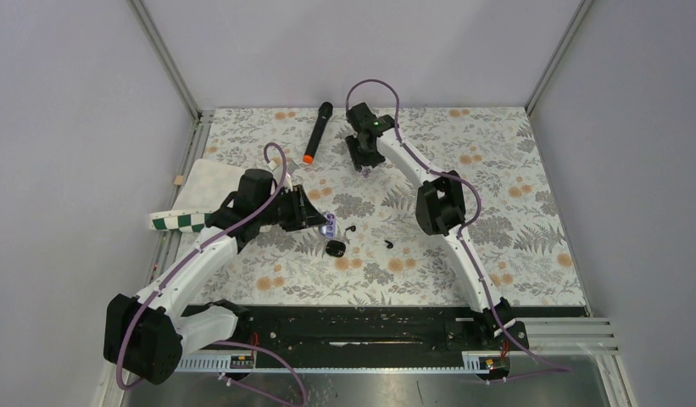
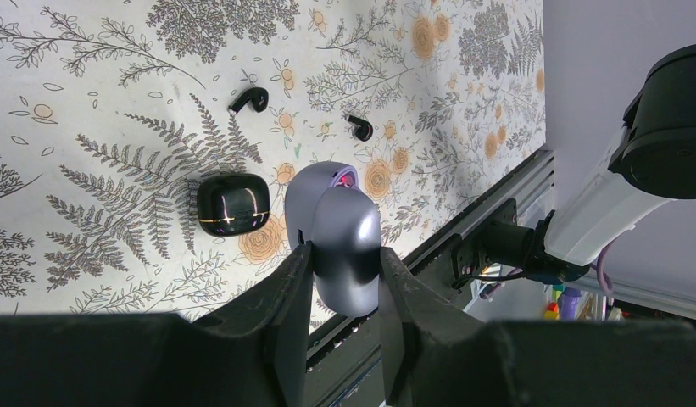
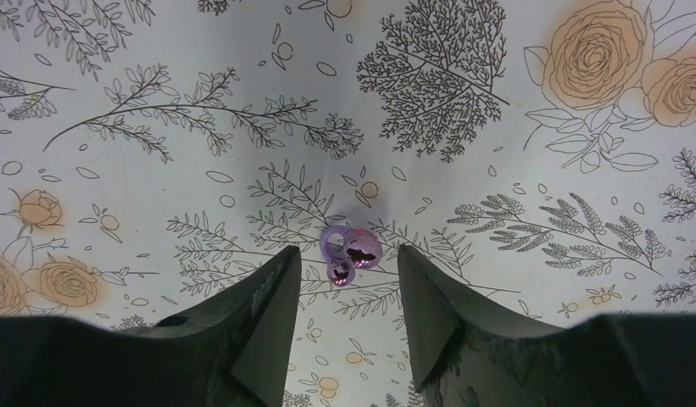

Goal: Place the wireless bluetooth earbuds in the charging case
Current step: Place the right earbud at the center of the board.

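Above the worktop (image 1: 514, 153), the left claw (image 2: 344, 259) clamps a lavender case (image 2: 340, 225); farther back, the right claw (image 3: 348, 259) stands apart over a purple earbud (image 3: 354, 251).

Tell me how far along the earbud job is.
One purple earbud looks inserted already. The left tool grips a lilac case; the open right tool straddles a purple earbud on the table. Two black earbuds lie loose near the shut black case. Inserting the second purple earbud remains.

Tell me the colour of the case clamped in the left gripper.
The case is lavender-grey, clearest in the left wrist view.
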`<state>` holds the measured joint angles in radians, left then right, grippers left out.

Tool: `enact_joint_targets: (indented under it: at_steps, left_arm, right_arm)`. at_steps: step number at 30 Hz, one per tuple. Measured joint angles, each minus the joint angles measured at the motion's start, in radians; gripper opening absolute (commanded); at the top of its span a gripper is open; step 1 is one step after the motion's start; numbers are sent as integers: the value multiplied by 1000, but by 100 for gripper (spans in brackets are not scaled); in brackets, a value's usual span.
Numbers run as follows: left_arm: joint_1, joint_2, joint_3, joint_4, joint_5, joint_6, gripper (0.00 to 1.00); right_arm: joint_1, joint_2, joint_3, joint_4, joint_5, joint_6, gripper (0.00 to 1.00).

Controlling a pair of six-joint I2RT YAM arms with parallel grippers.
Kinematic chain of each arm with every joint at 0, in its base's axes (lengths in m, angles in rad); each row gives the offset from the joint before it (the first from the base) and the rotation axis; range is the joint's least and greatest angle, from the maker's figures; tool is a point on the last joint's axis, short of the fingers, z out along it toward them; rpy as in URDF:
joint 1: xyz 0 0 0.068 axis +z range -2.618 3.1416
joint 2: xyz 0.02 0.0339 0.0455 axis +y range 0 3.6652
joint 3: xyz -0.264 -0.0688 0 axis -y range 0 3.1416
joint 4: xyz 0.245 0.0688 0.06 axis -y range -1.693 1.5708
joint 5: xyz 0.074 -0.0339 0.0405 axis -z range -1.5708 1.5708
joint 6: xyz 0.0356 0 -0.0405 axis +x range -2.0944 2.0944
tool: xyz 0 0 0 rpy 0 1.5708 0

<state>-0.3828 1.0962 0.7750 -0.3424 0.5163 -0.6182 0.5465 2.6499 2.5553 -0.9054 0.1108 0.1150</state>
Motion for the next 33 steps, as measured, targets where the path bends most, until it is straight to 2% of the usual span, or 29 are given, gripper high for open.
enact_joint_targets:
  at_steps: [10,33]
  left_arm:
    - [5,0,0,0,4,0,0]
    - [5,2,0,2,30,1,0]
  right_arm:
    - [-13,4,0,-3,-26,14,48]
    - [-24,32,31,-51,-105,17,47]
